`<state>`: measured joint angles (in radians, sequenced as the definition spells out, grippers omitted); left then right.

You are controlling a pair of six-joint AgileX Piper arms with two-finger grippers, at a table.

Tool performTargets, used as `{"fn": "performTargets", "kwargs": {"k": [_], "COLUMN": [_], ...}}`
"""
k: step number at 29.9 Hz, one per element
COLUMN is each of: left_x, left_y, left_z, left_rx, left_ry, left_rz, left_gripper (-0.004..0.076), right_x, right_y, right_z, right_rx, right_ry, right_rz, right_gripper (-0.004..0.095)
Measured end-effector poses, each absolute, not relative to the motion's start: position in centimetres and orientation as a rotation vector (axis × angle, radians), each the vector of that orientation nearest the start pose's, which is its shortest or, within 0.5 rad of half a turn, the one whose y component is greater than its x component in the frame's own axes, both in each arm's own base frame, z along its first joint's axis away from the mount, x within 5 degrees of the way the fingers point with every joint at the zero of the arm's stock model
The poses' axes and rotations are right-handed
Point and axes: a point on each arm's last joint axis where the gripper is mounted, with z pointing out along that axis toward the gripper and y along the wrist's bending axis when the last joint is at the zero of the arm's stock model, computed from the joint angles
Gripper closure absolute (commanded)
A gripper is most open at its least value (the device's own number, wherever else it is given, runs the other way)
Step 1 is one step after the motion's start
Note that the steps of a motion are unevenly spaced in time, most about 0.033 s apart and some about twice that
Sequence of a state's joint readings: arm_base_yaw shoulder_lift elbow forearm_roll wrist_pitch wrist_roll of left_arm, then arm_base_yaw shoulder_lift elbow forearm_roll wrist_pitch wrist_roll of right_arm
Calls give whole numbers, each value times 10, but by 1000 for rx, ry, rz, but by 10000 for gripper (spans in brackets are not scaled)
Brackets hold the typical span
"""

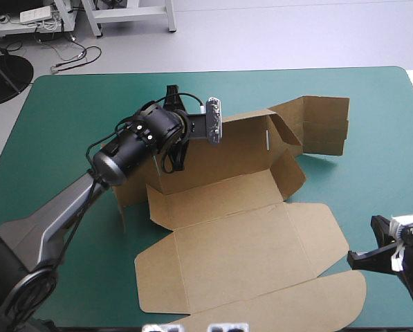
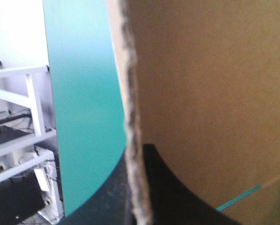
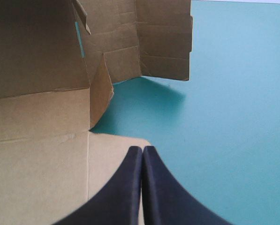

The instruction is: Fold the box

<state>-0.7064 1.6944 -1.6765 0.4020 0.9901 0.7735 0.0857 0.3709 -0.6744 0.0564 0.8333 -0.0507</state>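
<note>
From above, the box (image 1: 248,242), a cut sheet of brown corrugated board, lies in the middle of the table's teal-green cover (image 1: 68,124). Its near panels lie flat. The long back wall (image 1: 241,149) stands raised with a short flap angled at its right end, and a stepped end piece (image 1: 324,124) reaches toward the far right corner. The left arm slants in low from the near left corner, and its bulk hides the left part of the back wall. The left gripper (image 1: 176,155) points down at that hidden stretch. The right gripper (image 1: 362,254) hangs near the table's right edge, just beside the flat panels' right-hand corner, its tip turned toward the box.

In the left wrist view, a ragged edge of the box (image 2: 210,93) runs up between the black fingers (image 2: 170,192) of the left gripper (image 2: 136,157), which are clamped almost together on the board. Brown board fills one side and the cover (image 2: 79,93) the other.

In the right wrist view, the right gripper (image 3: 142,149) shows its fingers pressed into one pointed arch, gripping nothing. The tip sits over a rounded corner of the flat panel (image 3: 36,154). Ahead stand the back wall (image 3: 32,47) and the stepped end piece (image 3: 163,42), with open cover (image 3: 224,117) beside them.
</note>
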Motion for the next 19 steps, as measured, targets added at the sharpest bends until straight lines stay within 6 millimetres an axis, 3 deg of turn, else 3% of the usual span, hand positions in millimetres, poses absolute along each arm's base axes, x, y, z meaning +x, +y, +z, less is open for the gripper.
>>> {"fn": "performTargets", "kwargs": {"k": [10,19], "left_x": [259,244], "left_y": [-190,-200], "left_z": [374,362], "left_rx": [1751,1777], "left_ry": [1499,1359], "left_rz": [583,641], "left_gripper": [734,734], "right_x": [109,153], "right_y": [13,24], "right_z": [379,412], "right_rx": [-136,-162], "right_ry": [2068,2069], "right_rz": [87,176], "right_gripper": [923,923]}}
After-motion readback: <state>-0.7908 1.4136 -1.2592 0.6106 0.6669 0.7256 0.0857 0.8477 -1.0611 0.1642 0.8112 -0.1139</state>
